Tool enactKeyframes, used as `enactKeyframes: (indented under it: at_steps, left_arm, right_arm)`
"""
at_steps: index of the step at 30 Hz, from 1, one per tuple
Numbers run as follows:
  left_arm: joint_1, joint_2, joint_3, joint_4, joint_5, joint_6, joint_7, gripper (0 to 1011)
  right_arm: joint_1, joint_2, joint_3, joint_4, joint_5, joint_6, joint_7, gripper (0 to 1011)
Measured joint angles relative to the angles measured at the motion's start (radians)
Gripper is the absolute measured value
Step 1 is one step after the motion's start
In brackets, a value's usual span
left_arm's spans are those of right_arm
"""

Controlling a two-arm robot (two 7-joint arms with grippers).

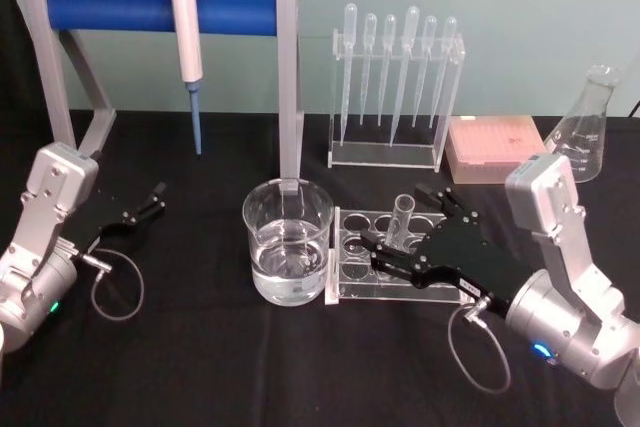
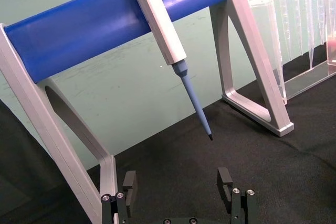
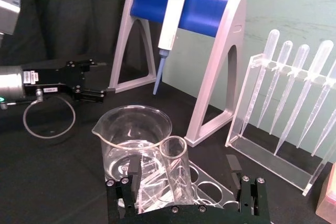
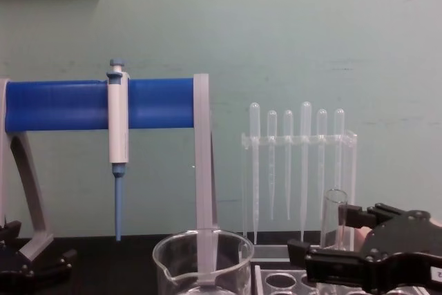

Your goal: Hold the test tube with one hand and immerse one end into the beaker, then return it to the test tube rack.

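A clear beaker, roughly half full of clear liquid, stands on a black table. Just beside the beaker on the robot's right sits a clear test tube rack. The test tube stands upright in one of the rack's holes, not yet lifted. The right end effector reaches in from farther right of the beaker and straddles the tube's upper part, jaws apart and not clamped. In the right wrist view the tube sits nearer one jaw than the other. The left end effector lies well to the left of the beaker, jaws apart, idle. Because the tube is off-centre, the closing jaws would probably push it sideways against its hole, tilting it or shifting the light rack away from the beaker. Smooth glass may slip in a weak grip and crack in a hard one. A lift that is not straight up could snag the rack and drag it along. The beaker is so close that a low swing could knock its rim and spill the liquid.
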Motion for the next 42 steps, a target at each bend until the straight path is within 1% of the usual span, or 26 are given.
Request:
enactKeyframes:
  at_steps: [1, 6, 13, 16, 17, 18, 19, 20, 21, 24, 25, 28, 29, 31, 32, 35, 36, 38, 39, 42]
  left_arm:
    - [0.000, 0.000, 0.000, 0.000, 0.000, 0.000, 0.000, 1000]
    - [0.000, 0.000, 0.000, 0.000, 0.000, 0.000, 0.000, 1000]
    - [0.000, 0.000, 0.000, 0.000, 0.000, 0.000, 0.000, 1000]
    - [0.000, 0.000, 0.000, 0.000, 0.000, 0.000, 0.000, 1000]
    - [0.000, 0.000, 0.000, 0.000, 0.000, 0.000, 0.000, 1000]
    - [0.000, 0.000, 0.000, 0.000, 0.000, 0.000, 0.000, 1000]
    - [0.000, 0.000, 0.000, 0.000, 0.000, 0.000, 0.000, 1000]
    - [0.000, 0.000, 0.000, 0.000, 0.000, 0.000, 0.000, 1000]
    - [0.000, 0.000, 0.000, 0.000, 0.000, 0.000, 0.000, 1000]
    - [0.000, 0.000, 0.000, 0.000, 0.000, 0.000, 0.000, 1000]
    - [0.000, 0.000, 0.000, 0.000, 0.000, 0.000, 0.000, 1000]
    - [0.000, 0.000, 0.000, 0.000, 0.000, 0.000, 0.000, 1000]
    - [0.000, 0.000, 0.000, 0.000, 0.000, 0.000, 0.000, 1000]
    - [0.000, 0.000, 0.000, 0.000, 0.000, 0.000, 0.000, 1000]
    - [0.000, 0.000, 0.000, 0.000, 0.000, 0.000, 0.000, 1000]
    - [0.000, 0.000, 0.000, 0.000, 0.000, 0.000, 0.000, 1000]
    - [0.000, 0.000, 0.000, 0.000, 0.000, 0.000, 0.000, 1000]
    - [0.000, 0.000, 0.000, 0.000, 0.000, 0.000, 0.000, 1000]
    - [0.000, 0.000, 0.000, 0.000, 0.000, 0.000, 0.000, 1000]
    - [0.000, 0.000, 0.000, 0.000, 0.000, 0.000, 0.000, 1000]
  right_arm:
    - [0.002, -0.008, 0.000, 0.006, -0.004, 0.000, 0.000, 1004]
    - [-0.001, -0.027, 0.003, 0.013, -0.026, -0.004, -0.001, 1004]
    - [-0.001, -0.026, 0.004, 0.013, -0.025, -0.005, -0.001, 1004]
    - [-0.001, -0.025, 0.004, 0.013, -0.024, -0.005, -0.001, 967]
    - [-0.001, -0.024, 0.004, 0.013, -0.023, -0.005, -0.001, 937]
    - [-0.001, -0.024, 0.004, 0.013, -0.023, -0.005, -0.001, 930]
    - [-0.001, -0.024, 0.004, 0.013, -0.022, -0.006, -0.001, 894]
    - [-0.001, -0.024, 0.005, 0.012, -0.022, -0.006, -0.001, 894]
    - [-0.001, -0.024, 0.004, 0.012, -0.021, -0.006, -0.001, 846]
    - [-0.001, -0.023, 0.005, 0.012, -0.020, -0.006, -0.001, 763]
    - [-0.001, -0.023, 0.005, 0.012, -0.020, -0.006, -0.001, 716]
    - [-0.001, -0.023, 0.005, 0.012, -0.020, -0.006, -0.001, 658]
    - [-0.001, -0.023, 0.005, 0.012, -0.019, -0.006, -0.001, 596]
    - [-0.001, -0.022, 0.005, 0.011, -0.019, -0.006, -0.001, 559]
    - [-0.001, -0.022, 0.005, 0.011, -0.019, -0.006, -0.001, 496]
    - [-0.001, -0.022, 0.004, 0.011, -0.018, -0.006, -0.001, 433]
    - [-0.001, -0.022, 0.004, 0.011, -0.018, -0.006, -0.001, 375]
    - [-0.001, -0.022, 0.004, 0.011, -0.018, -0.006, -0.001, 336]
    - [-0.001, -0.022, 0.004, 0.011, -0.018, -0.006, -0.001, 278]
    - [-0.001, -0.022, 0.004, 0.011, -0.018, -0.006, -0.001, 229]
